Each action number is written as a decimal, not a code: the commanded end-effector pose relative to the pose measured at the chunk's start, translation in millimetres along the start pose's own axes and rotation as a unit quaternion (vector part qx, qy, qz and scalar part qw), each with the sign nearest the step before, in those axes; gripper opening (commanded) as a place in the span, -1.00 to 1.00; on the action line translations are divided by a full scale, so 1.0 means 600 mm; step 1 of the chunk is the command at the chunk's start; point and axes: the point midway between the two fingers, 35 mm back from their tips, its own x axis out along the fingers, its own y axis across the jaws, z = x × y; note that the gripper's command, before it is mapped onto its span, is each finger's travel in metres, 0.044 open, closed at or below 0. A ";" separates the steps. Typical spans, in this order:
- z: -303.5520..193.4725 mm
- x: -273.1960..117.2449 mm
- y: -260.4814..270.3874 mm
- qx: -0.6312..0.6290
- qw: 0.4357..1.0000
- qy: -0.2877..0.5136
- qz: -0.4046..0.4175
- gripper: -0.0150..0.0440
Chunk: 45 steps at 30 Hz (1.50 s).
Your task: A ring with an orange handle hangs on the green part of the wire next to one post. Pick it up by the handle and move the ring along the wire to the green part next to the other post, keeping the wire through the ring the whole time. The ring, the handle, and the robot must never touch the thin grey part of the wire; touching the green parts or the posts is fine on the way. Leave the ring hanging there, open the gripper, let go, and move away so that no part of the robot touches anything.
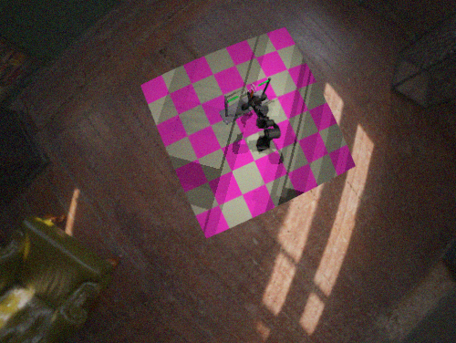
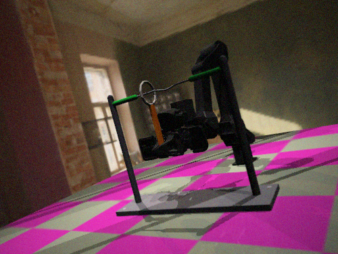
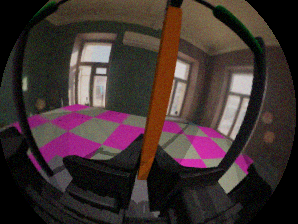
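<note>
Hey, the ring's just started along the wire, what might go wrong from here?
The ring now surrounds the thin grey wire, which bends ahead; with little slack inside, a small height error might make it touch. The pincer is shut low on the long orange handle, which tilts, so any sway at the top is magnified. The far green part sits at about the same height as the starting one.

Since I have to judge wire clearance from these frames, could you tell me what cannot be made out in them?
- Top view: the ring and grey wire are too small; the arm covers part of them.
- Exterior view: whether the ring touches the grey wire passing through it is too fine to tell.
- Wrist view: the ring is cut off beyond the orange handle; the gripper fingers' contact is dark and blurred.
</note>
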 end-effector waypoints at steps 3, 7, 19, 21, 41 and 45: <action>0.001 -0.001 0.008 -0.007 1.000 -0.001 -0.008 -1.00; 0.002 -0.001 0.010 -0.016 1.000 -0.001 -0.013 -1.00; 0.003 -0.001 0.012 -0.041 0.999 0.000 -0.020 -1.00; 0.002 -0.001 0.013 -0.057 0.998 0.000 -0.022 -1.00; -0.006 0.001 0.055 -0.039 0.999 0.002 -0.002 -1.00; -0.007 0.001 0.069 -0.020 1.000 0.002 0.007 -1.00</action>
